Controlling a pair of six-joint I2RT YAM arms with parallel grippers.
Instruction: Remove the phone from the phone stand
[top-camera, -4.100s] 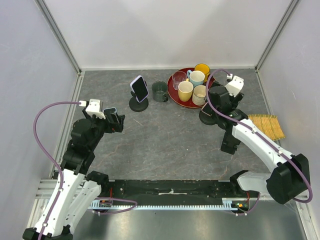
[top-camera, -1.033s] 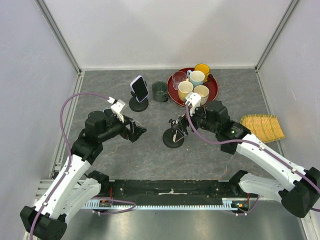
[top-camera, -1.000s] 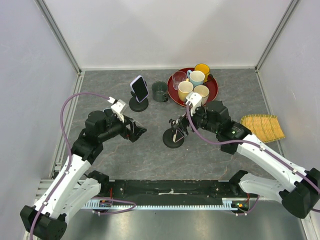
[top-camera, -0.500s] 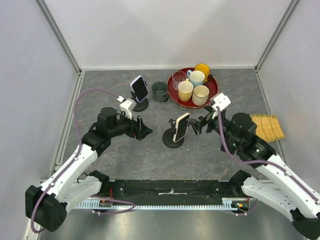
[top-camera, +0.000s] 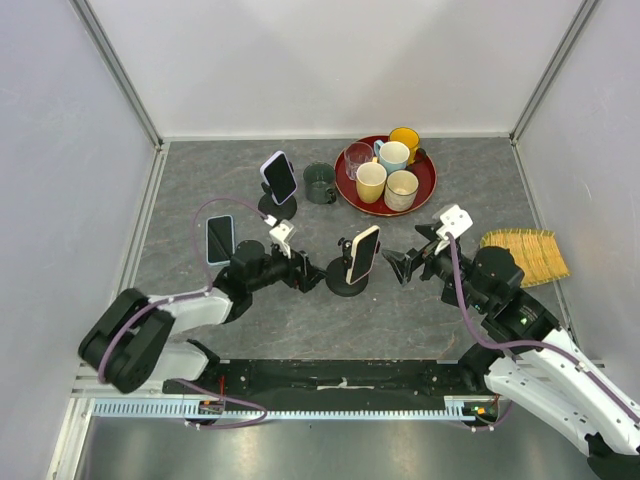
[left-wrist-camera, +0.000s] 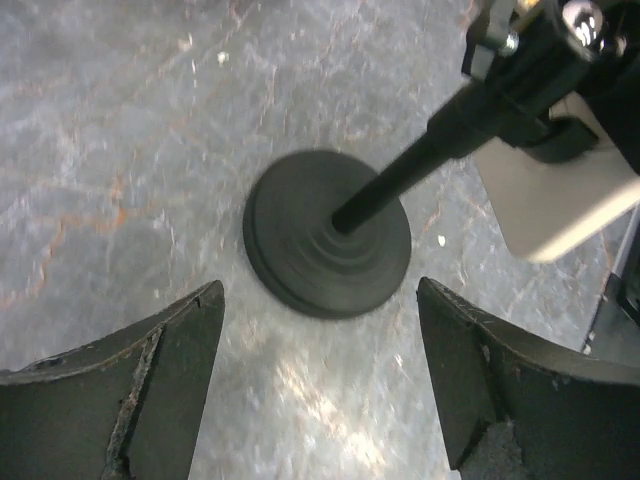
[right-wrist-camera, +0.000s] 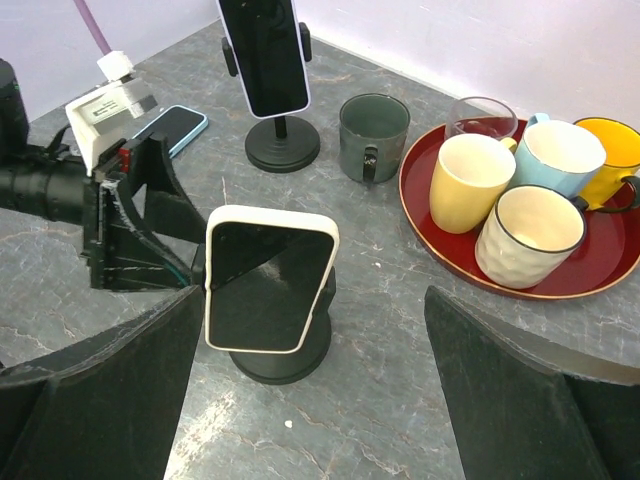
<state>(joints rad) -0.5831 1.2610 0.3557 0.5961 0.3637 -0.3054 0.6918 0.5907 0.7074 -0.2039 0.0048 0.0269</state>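
A phone in a cream case (top-camera: 363, 254) (right-wrist-camera: 270, 280) sits clamped on a black phone stand (top-camera: 346, 282) (right-wrist-camera: 283, 356) in the middle of the table. My left gripper (top-camera: 311, 276) (left-wrist-camera: 320, 290) hovers low just left of the stand's round base (left-wrist-camera: 328, 232), open, with nothing between its fingers. From the left wrist view the phone's pale back (left-wrist-camera: 556, 200) shows above the stem. My right gripper (top-camera: 401, 266) (right-wrist-camera: 315, 292) stands open to the right of the phone, apart from it and facing its dark screen.
A second phone (top-camera: 280, 176) (right-wrist-camera: 265, 55) rests on another stand (top-camera: 277, 210) further back. A blue phone (top-camera: 219, 239) (right-wrist-camera: 170, 128) lies flat at the left. A dark mug (top-camera: 319, 184) and a red tray (top-camera: 428, 180) of cups stand behind. A bamboo mat (top-camera: 532, 252) lies at the right.
My left gripper has moved right and low to the stand's base, uncovering the flat blue phone. The right gripper has moved the stand with the cream phone to the middle of the table and let go.
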